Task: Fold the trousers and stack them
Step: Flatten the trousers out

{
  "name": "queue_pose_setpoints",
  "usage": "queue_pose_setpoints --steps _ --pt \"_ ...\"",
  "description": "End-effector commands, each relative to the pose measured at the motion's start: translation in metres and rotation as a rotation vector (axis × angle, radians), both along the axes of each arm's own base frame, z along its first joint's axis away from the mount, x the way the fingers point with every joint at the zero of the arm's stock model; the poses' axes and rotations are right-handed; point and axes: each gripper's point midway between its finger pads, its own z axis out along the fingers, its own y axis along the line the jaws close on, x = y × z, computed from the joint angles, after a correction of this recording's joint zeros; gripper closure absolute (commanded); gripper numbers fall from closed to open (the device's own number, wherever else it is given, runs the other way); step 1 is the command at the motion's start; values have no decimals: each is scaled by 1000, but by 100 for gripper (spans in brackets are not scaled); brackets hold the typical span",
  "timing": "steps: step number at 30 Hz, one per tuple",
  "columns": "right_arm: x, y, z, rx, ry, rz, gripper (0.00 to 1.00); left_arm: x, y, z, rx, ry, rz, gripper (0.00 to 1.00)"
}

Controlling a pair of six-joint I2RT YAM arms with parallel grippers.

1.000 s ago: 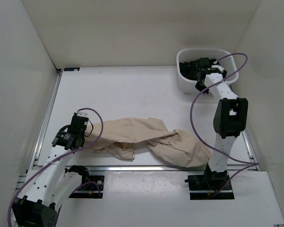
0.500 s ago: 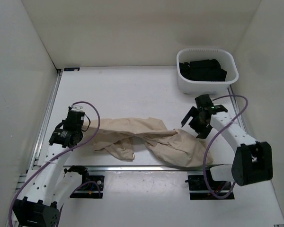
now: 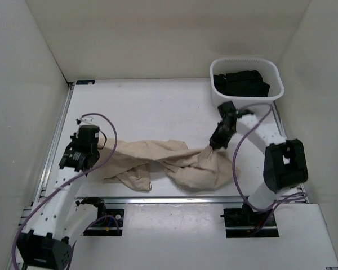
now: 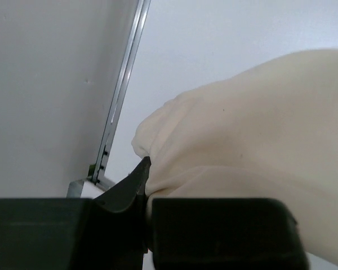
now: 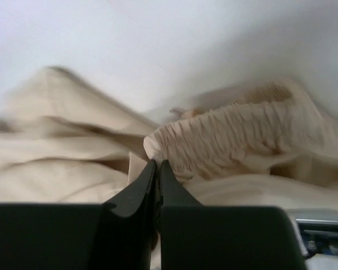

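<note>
Top external view showed the trousers (image 3: 169, 166) sprawled, crumpled, across the lower middle of the table (image 3: 152, 107), their near edge close to the front rail (image 3: 169, 198). Bare tabletop lay open above them. The left gripper (image 4: 145, 169) was pinched shut on the cloth's left edge, near the side rail (image 4: 121, 93). The right gripper (image 5: 156, 164) was clamped on the gathered waistband (image 5: 236, 138), below the basket (image 3: 275, 95) at upper right.

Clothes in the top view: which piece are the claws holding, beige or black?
The beige trousers, lying across the table: the left gripper and right gripper each pinch an end. The black garments lie apart in the white basket.
</note>
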Motion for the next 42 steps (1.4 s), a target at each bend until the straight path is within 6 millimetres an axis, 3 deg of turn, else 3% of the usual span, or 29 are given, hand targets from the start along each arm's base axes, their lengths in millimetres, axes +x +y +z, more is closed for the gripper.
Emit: queue_pose_setpoints --steps 1,2,3,4,5,6,7,9,10,11,12,13,14,15,16,17,19,20,21,22,23,24,26,28,30,33,36,39,42 --pt "125 14 134 39 -428 41 100 63 5 65 -9 -271 75 86" --pt "144 16 151 20 -464 43 100 86 12 69 -16 -242 105 86" --pt "154 7 178 -4 -508 30 100 110 19 138 -42 -396 126 86" --pt "165 5 210 -11 -587 10 100 121 27 164 -48 -442 146 86" --pt "178 -2 265 -28 -739 -21 100 140 43 214 -58 -548 176 86" --pt "178 -6 288 -32 -804 -42 100 145 50 236 -56 -597 193 86" --pt "176 -10 305 -31 -855 -59 100 150 55 253 -53 -635 205 86" --pt "155 -21 306 -29 -885 -107 100 153 61 281 -56 -701 210 86" --pt "147 -25 295 -35 -869 -128 100 154 60 281 -61 -701 201 86" --pt "125 -36 303 -14 -891 -182 100 143 56 285 -68 -715 187 86" --pt "115 -42 287 -28 -869 -204 100 144 53 259 -81 -655 166 86" --pt "101 -48 235 -69 -762 -209 100 138 50 244 -87 -619 157 86" --pt "82 -54 236 -54 -777 -251 100 131 50 227 -87 -587 159 86" --pt "70 -60 217 -67 -743 -270 100 113 48 219 -87 -576 159 86" --pt "52 -64 210 -57 -740 -287 100 106 46 170 -93 -463 157 86" --pt "31 -69 158 -96 -621 -288 100 92 43 146 -100 -396 151 86" --pt "-3 -74 119 -98 -522 -334 80 58 30 90 -146 -253 106 86" --pt "-24 -75 93 -118 -448 -329 63 43 21 68 -171 -174 79 86" --pt "-56 -82 43 -158 -320 -329 27 15 15 37 -194 -36 73 86" --pt "-70 -86 31 -161 -300 -341 20 -3 8 21 -214 14 53 86" --pt "-84 -95 19 -193 -259 -350 16 -25 2 -19 -240 132 48 86" --pt "-91 -101 12 -222 -251 -354 14 -39 1 -36 -242 180 53 86" --pt "-86 -113 20 -266 -326 -364 14 -69 -5 -71 -265 274 51 86" --pt "-77 -113 33 -261 -383 -345 14 -81 -8 -83 -275 306 49 86" --pt "-63 -105 53 -218 -451 -334 14 -91 -10 -90 -285 332 46 86" --pt "-61 -92 47 -210 -403 -273 13 -95 -14 -91 -304 345 36 86" --pt "-44 -72 46 -186 -430 -203 10 -99 -14 -95 -305 365 39 86" --pt "-28 -55 38 -177 -421 -142 6 -101 -14 -97 -305 365 39 86" --pt "-19 -51 16 -236 -323 -101 6 -102 -9 -97 -278 357 55 86"
